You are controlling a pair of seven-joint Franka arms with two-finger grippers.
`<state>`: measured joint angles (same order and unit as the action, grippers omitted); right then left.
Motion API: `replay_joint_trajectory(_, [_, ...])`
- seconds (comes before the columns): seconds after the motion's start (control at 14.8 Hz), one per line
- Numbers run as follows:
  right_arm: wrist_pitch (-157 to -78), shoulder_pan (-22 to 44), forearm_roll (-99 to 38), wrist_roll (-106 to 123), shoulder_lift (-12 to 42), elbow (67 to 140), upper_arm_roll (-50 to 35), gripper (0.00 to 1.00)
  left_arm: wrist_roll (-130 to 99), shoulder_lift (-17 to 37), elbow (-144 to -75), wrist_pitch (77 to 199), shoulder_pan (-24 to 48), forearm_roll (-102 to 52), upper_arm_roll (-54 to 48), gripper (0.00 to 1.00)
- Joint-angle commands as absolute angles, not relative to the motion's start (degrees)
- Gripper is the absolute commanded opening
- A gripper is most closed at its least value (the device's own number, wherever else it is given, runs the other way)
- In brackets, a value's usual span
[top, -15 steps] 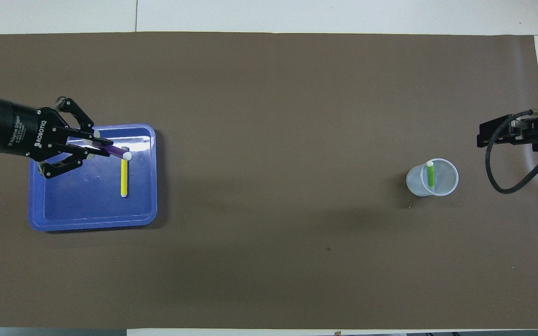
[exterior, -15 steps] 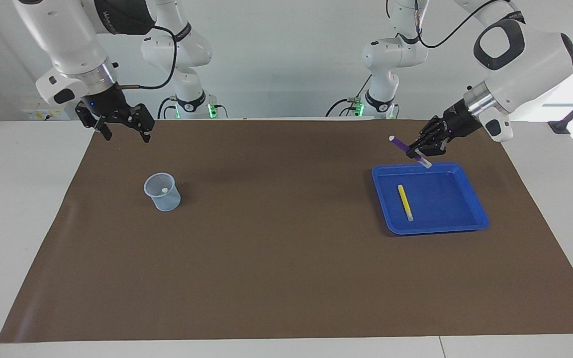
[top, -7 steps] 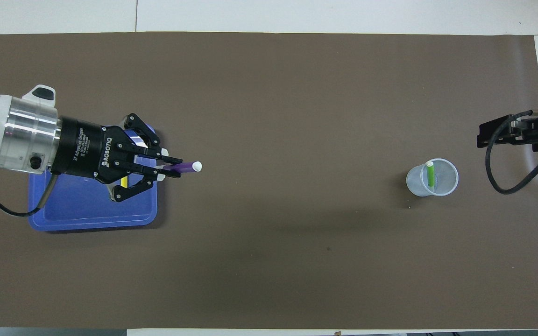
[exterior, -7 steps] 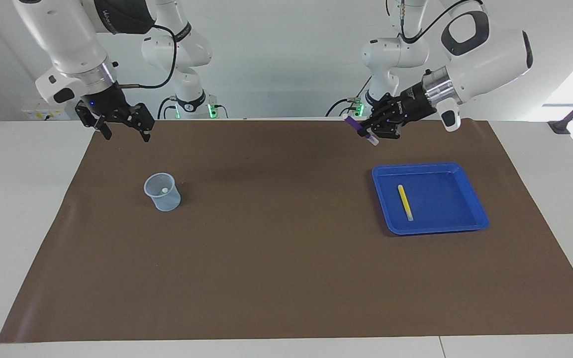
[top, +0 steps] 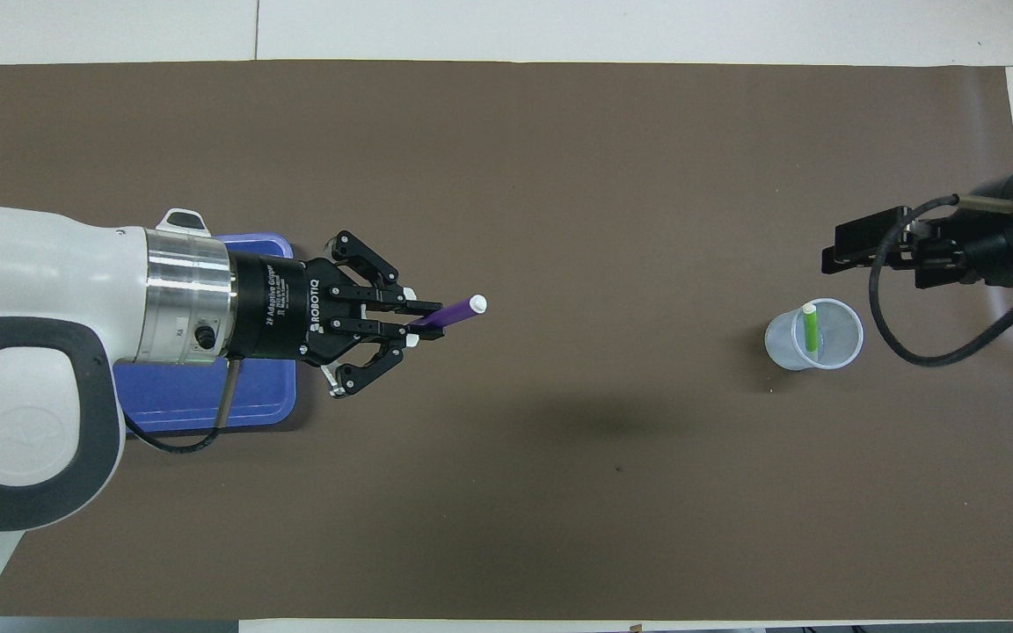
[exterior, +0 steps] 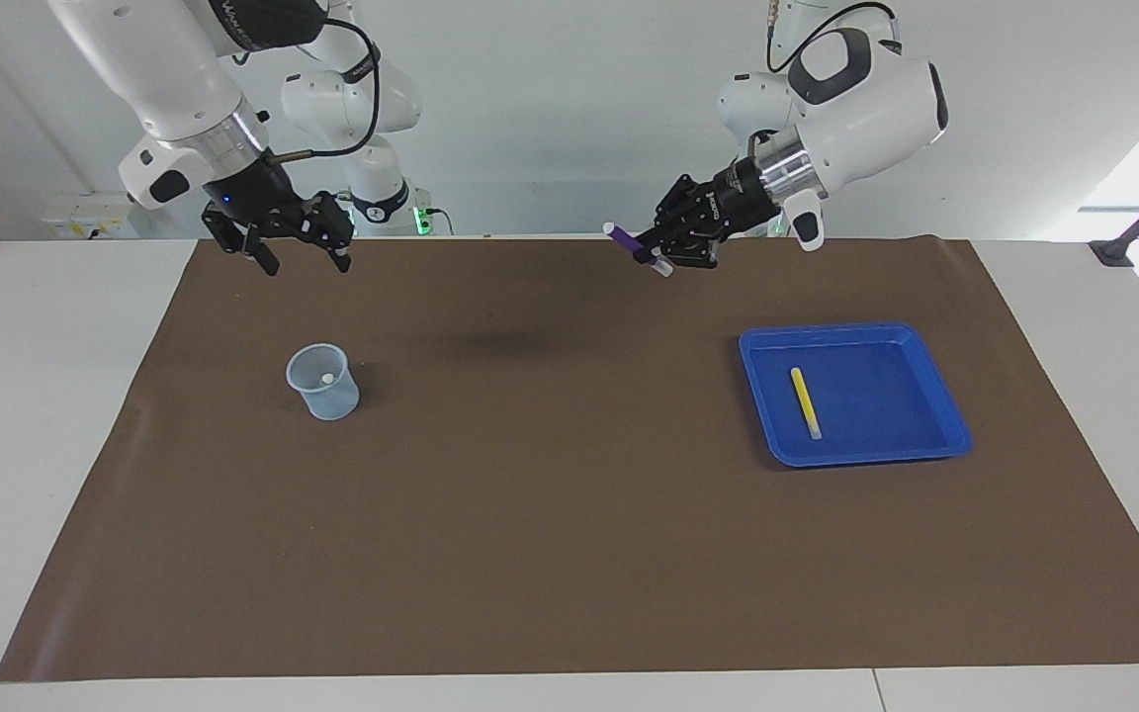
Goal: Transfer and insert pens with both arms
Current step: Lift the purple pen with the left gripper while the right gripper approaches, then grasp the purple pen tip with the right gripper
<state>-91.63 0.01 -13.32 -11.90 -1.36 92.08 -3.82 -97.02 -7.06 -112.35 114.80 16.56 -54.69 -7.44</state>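
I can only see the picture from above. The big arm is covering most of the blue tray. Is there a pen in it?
Observer: Yes. In the facing view one yellow pen lies flat in the blue tray.
Operator: Is the purple pen touching the table?
Observer: No. The left gripper is shut on the purple pen and holds it high in the air over the brown mat.
Operator: Is the other gripper down by the cup?
Observer: No. The right gripper is open and empty, up in the air over the mat, well above the cup.
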Motion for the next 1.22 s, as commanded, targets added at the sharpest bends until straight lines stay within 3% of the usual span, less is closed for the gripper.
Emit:
replay_joint_trajectory(0.0, [-94.9,-0.3,-18.3,-17.3,-1.1,91.5,-7.5,1.00,-99.1,-9.0,-114.7,118.6,19.7,-56.1,-6.8,0.00])
replay_joint_trajectory(0.47, [-104.2,-0.4,-24.3,-26.2,-1.1,92.5,-18.3,1.00,-99.1,-11.2,-119.7,127.9,24.3,-61.7,-6.8,0.00])
replay_joint_trajectory(1.15, [-107.0,-0.2,-24.3,-28.8,-1.4,93.5,-27.0,1.00,-99.1,-11.2,-119.7,128.8,24.1,-63.5,-6.8,0.00])
